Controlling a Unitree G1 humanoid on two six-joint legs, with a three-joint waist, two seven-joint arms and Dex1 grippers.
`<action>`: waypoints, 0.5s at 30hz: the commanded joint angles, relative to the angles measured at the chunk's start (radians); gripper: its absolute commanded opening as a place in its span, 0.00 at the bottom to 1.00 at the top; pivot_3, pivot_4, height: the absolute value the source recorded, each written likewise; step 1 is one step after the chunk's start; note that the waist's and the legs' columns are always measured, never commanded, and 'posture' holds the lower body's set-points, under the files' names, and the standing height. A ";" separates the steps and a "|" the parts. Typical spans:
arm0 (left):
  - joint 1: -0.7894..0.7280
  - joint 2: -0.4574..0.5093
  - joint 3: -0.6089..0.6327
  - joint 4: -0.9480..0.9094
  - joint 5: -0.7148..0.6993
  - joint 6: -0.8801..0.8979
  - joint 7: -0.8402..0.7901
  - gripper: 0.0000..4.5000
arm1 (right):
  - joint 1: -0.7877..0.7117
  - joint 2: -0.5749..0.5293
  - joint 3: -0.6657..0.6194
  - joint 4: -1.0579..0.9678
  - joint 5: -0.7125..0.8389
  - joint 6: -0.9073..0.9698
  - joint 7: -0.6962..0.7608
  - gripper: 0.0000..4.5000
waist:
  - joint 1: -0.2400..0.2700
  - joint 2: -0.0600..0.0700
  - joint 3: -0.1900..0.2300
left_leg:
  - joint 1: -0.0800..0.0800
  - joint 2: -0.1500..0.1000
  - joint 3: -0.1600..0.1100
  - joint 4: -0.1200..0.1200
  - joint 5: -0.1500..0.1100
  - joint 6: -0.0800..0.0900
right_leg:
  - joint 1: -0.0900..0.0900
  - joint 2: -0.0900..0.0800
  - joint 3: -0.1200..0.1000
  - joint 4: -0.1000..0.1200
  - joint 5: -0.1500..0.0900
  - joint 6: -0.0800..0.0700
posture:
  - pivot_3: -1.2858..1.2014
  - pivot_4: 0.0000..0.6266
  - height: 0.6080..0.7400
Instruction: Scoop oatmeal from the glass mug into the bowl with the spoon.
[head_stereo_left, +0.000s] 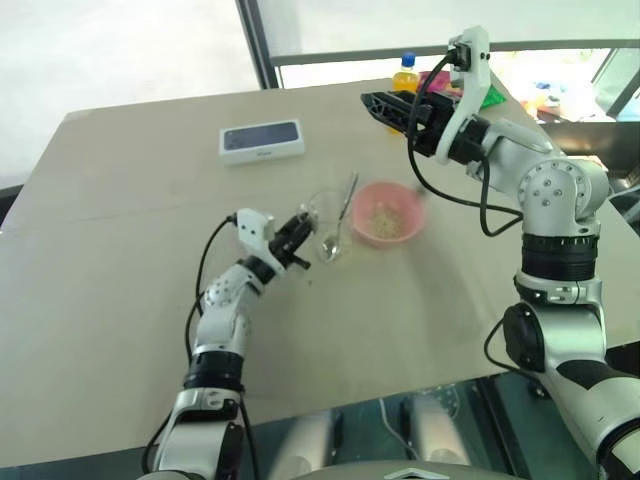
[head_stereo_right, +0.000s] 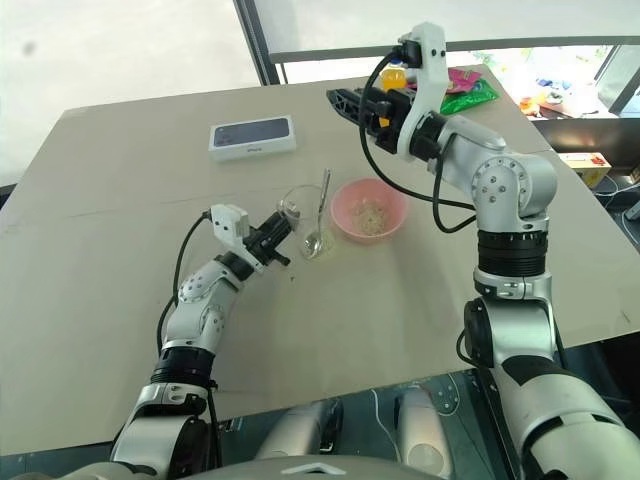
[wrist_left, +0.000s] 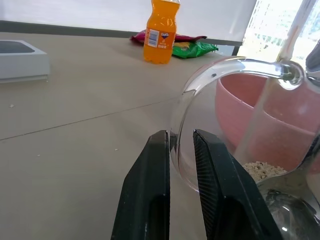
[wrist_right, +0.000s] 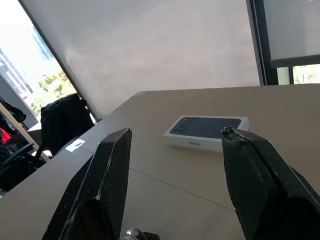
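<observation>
The glass mug (head_stereo_left: 318, 212) stands on the table just left of the pink bowl (head_stereo_left: 388, 212). The spoon (head_stereo_left: 346, 198) rests in the mug, its oval end at the bottom and its handle leaning over the rim toward the back. Oatmeal (head_stereo_right: 372, 215) lies in the bowl, and a few flakes (wrist_left: 260, 170) show through the glass. My left gripper (wrist_left: 181, 134) is low at the mug's left side, its fingers closed narrowly on the glass handle. My right gripper (head_stereo_left: 372, 102) hangs high above the table's back, half open and holding nothing.
A white box with a dark lid (head_stereo_left: 262, 140) lies at the back left. An orange soda bottle (wrist_left: 161, 31) and green and pink snack packets (wrist_left: 192, 48) stand near the table's far edge. The table (head_stereo_left: 120, 300) ends close in front.
</observation>
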 joint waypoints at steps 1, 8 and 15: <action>0.021 0.002 0.020 -0.065 -0.019 -0.019 -0.001 0.18 | -0.028 -0.007 -0.016 -0.025 0.003 -0.026 0.011 0.63 | 0.000 0.000 0.000 | 0.000 0.000 0.000 0.000 0.000 0.000 | 0.000 0.000 0.000 0.000 0.000 0.000 | 0.52 0.24 1.00; 0.089 0.018 0.032 -0.182 -0.055 0.008 -0.015 0.18 | 0.028 -0.004 -0.033 -0.069 0.013 -0.030 0.001 0.63 | 0.001 0.000 0.000 | 0.000 0.000 0.000 0.000 0.000 0.000 | 0.000 0.000 0.000 0.000 0.000 0.000 | 0.52 0.24 1.00; 0.182 0.033 0.046 -0.313 -0.068 0.026 0.013 0.18 | 0.090 -0.004 -0.064 -0.114 0.020 -0.039 -0.022 0.63 | 0.001 0.000 0.001 | -0.001 0.000 0.000 0.000 0.000 0.000 | 0.000 0.000 0.000 0.000 0.000 0.000 | 0.52 0.24 1.00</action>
